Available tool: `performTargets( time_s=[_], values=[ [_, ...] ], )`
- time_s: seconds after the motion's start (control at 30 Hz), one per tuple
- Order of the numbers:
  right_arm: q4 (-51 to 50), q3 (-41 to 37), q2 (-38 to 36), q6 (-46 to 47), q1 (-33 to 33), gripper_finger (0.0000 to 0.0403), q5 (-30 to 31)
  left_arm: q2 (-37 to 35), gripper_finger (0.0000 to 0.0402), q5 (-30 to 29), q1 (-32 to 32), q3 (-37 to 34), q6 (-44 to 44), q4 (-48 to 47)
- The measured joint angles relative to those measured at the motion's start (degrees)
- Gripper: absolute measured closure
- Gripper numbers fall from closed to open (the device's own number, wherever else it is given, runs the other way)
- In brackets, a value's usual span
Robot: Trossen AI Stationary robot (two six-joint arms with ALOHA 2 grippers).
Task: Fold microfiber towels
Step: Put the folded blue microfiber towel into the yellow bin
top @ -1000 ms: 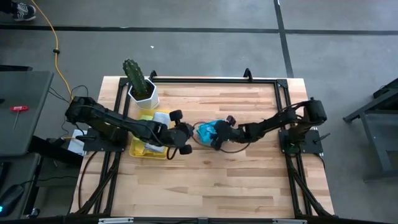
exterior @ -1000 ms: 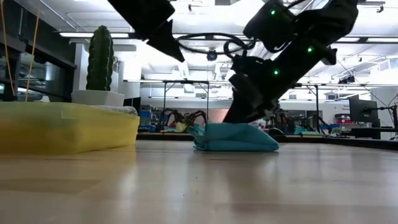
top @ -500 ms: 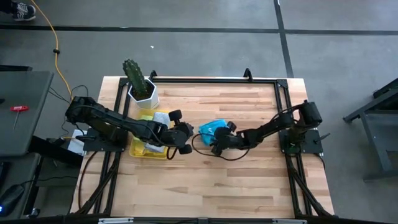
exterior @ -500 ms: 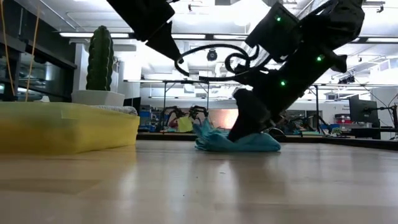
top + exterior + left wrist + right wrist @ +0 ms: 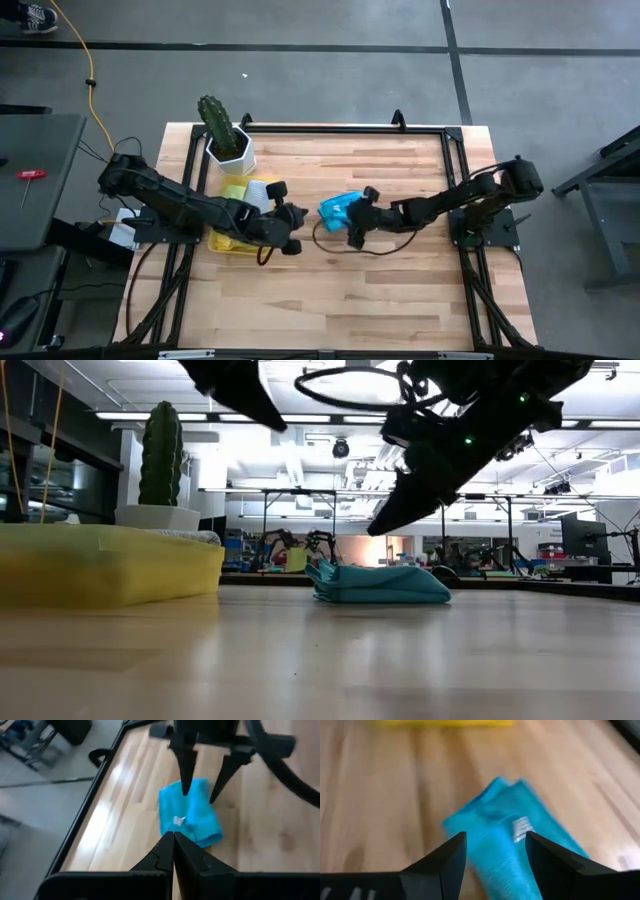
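While the left end effector (image 5: 291, 232) hovers pinched together beside the yellow tray (image 5: 228, 241), the folded blue towel (image 5: 337, 208) lies mid-surface, soft, light and limp; right end effector (image 5: 357, 218) hangs spread above it, best gripping 1 corner

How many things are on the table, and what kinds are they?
Blue towel: 1, folded on the wood.
Yellow tray: 1, with cloths inside that I cannot count.
Cactus in a white pot: 1.
Robot tools: 2, the left tool shut, the right tool open above the towel.
Total: 5.
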Motion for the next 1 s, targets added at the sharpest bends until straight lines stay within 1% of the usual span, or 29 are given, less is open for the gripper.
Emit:
performTargets(
  time_s=[0.1, 0.2, 0.33, 0.4, 0.53, 0.63, 0.73, 0.93, 1.0],
  values=[
    [-2.0, 0.0, 0.3, -10.0, 0.0, 0.0208, -4.8, -1.7, 0.0401, 0.9, -2.1, 0.0, 0.1, 0.1],
    [-3.0, 0.2, 0.3, -16.7, 0.0, 0.0208, -5.3, -4.3, 0.0401, 2.8, -4.7, 0.0, -0.2, 0.2],
    [-5.6, 1.3, 0.8, -19.4, -0.5, 0.0208, -5.0, -9.2, 0.0401, 5.7, -8.4, 0.0, -0.7, 0.9],
    [-6.9, 1.3, 1.7, -20.9, -0.6, 0.0208, -4.5, -11.5, 0.0401, 7.5, -9.8, 0.0, 0.9, 1.8],
    [-6.1, 1.4, 4.4, -21.5, -0.5, 0.0208, -4.5, -16.3, 0.0401, 14.4, -9.7, 0.0, 3.8, 3.7],
    [-5.5, 1.4, 6.1, -22.4, -0.6, 0.0208, -4.1, -20.2, 0.0401, 15.0, -8.5, -1.2, 4.2, 4.3],
    [-5.4, 1.6, 7.2, -22.5, -1.1, 0.0208, -4.0, -25.2, 0.0401, 15.8, -7.0, -6.6, 4.6, 9.3],
    [-5.9, 1.8, 7.8, -22.3, -2.9, 0.0208, -4.5, -38.1, 0.0402, 18.2, -3.0, -23.5, 1.0, 20.5],
    [-5.5, 1.8, 8.5, -22.3, -3.9, 0.0208, -6.5, -42.4, 0.0402, 19.7, -2.2, -28.1, -0.7, 22.5]
  ],
)
